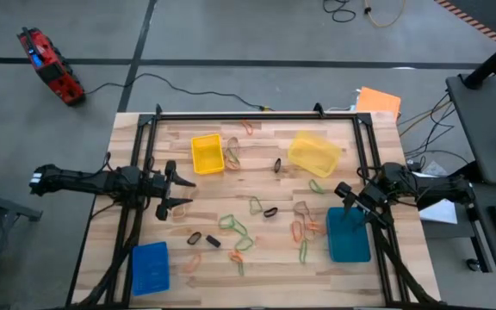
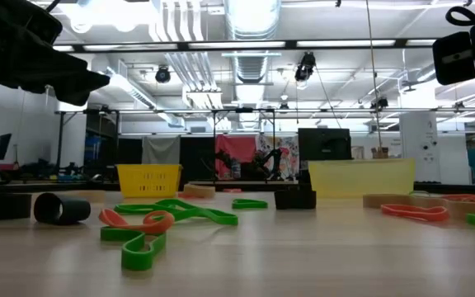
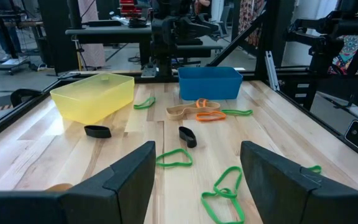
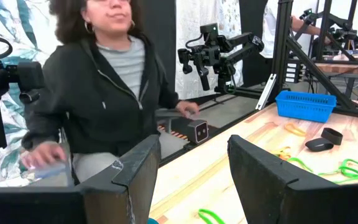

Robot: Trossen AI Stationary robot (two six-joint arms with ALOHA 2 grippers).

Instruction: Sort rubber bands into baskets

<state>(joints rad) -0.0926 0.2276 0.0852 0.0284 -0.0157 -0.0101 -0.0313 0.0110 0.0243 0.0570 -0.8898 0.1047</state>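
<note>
Both grippers hang empty, fingers partly open: the left gripper [image 1: 179, 191] by the yellow basket [image 1: 207, 153], the right gripper [image 1: 348, 196] over the teal basket [image 1: 349, 238]. Rubber bands [image 1: 239, 228] lie scattered across the counter [image 1: 257, 275] between them.

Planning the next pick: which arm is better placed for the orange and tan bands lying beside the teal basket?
Right, probably. The right gripper, open, hovers by the teal basket, close to those bands. The left gripper, also open, waits across the table.
</note>
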